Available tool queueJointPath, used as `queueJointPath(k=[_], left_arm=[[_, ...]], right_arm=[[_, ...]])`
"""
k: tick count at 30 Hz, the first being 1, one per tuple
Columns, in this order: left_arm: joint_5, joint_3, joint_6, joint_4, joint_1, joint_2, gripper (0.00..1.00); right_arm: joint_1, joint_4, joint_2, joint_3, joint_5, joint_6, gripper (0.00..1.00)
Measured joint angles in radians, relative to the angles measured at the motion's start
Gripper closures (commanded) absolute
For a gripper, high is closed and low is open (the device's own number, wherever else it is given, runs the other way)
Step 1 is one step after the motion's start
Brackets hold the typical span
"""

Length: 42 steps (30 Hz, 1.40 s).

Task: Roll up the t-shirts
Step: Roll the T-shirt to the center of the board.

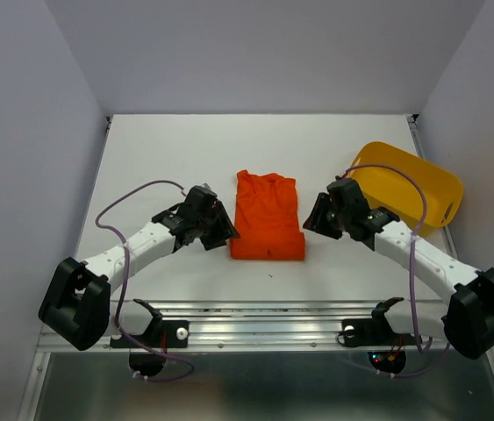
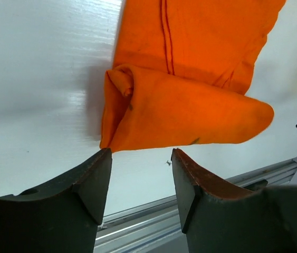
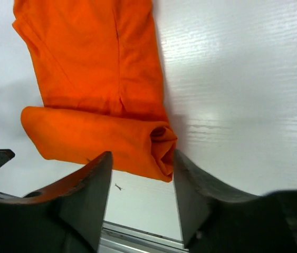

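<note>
Since the orange-red t-shirt [image 1: 267, 219], lying mid-frame on the bench [image 1: 159, 158] with its lower end rolled, looks light and limp, the left pincer [image 2: 140, 174] and right pincer [image 3: 142, 174], both apart and empty, should pinch the roll's ends.

T-shirt [image 1: 267, 217]: thin, soft, matt orange cloth with stitched seams. Table [image 1: 168, 149]: smooth white surface with a faint sheen and fine linear grain. Tub [image 1: 422, 189]: glossy yellow plastic. Front rail [image 1: 264, 326]: brushed metal. Gripper fingers [image 2: 85, 184]: dull black, smooth plastic.
</note>
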Motion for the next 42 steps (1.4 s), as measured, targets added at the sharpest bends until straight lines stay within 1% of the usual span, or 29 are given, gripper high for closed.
queueJointPath(k=[1, 2, 3, 4, 5, 6, 7, 8, 9, 11, 13, 18, 21, 24, 28, 34, 38, 40, 42], left_arm=[[0.0, 0.0, 0.007, -0.005, 0.0, -0.012, 0.52], [-0.001, 0.002, 0.013, -0.005, 0.0, -0.016, 0.57], [-0.002, 0.006, 0.019, -0.008, 0.0, -0.016, 0.68], [-0.002, 0.02, 0.028, -0.009, 0.0, -0.007, 0.72], [-0.002, 0.034, 0.038, -0.009, 0.0, 0.005, 0.75], [-0.003, 0.051, 0.043, -0.008, 0.0, 0.021, 0.86], [-0.006, 0.087, 0.057, -0.016, 0.0, 0.053, 0.89], [-0.01, 0.135, 0.079, -0.014, 0.0, 0.1, 0.97], [-0.013, 0.171, 0.088, -0.012, 0.0, 0.132, 1.0], [-0.024, 0.313, 0.131, -0.021, 0.006, 0.259, 1.0], [-0.034, 0.44, 0.168, -0.027, 0.01, 0.367, 1.0], [-0.054, 0.693, 0.256, -0.038, 0.035, 0.602, 1.0], [-0.067, 0.801, 0.291, -0.051, 0.057, 0.718, 1.0], [-0.08, 0.858, 0.318, -0.063, 0.083, 0.802, 1.0], [-0.102, 0.863, 0.339, -0.087, 0.11, 0.859, 1.0], [-0.122, 0.839, 0.344, -0.055, 0.129, 0.859, 1.0], [-0.145, 0.726, 0.344, 0.017, 0.128, 0.796, 1.0], [-0.158, 0.65, 0.343, 0.033, 0.127, 0.743, 1.0], [-0.172, 0.543, 0.336, 0.066, 0.127, 0.674, 1.0]], right_arm=[[0.0, -0.01, 0.0, 0.013, 0.009, -0.014, 0.6], [0.0, -0.026, 0.008, 0.04, 0.016, -0.026, 0.72], [0.0, -0.029, 0.022, 0.063, 0.018, -0.038, 0.77], [0.0, -0.028, 0.037, 0.079, 0.017, -0.05, 0.8], [0.0, -0.027, 0.058, 0.1, 0.013, -0.053, 0.86], [0.0, -0.02, 0.096, 0.128, 0.006, -0.061, 0.87], [0.002, -0.018, 0.116, 0.14, 0.003, -0.065, 0.87], [0.006, -0.016, 0.152, 0.161, -0.008, -0.067, 0.89], [0.007, -0.012, 0.174, 0.172, -0.016, -0.068, 0.89], [0.016, 0.006, 0.227, 0.184, -0.035, -0.068, 0.89], [0.028, 0.003, 0.243, 0.184, -0.047, -0.065, 0.89], [0.068, 0.018, 0.22, 0.159, -0.066, -0.045, 0.89], [0.079, 0.031, 0.181, 0.102, -0.073, -0.024, 0.89], [0.086, 0.043, 0.15, 0.033, -0.081, 0.007, 0.89], [0.086, 0.051, 0.148, -0.034, -0.084, 0.027, 0.89], [0.086, 0.069, 0.227, -0.035, -0.039, 0.024, 0.89], [0.086, 0.063, 0.317, 0.025, 0.011, -0.024, 0.89], [0.085, 0.064, 0.337, 0.048, 0.031, -0.043, 0.89], [0.082, 0.061, 0.377, 0.095, 0.067, -0.074, 0.9]])
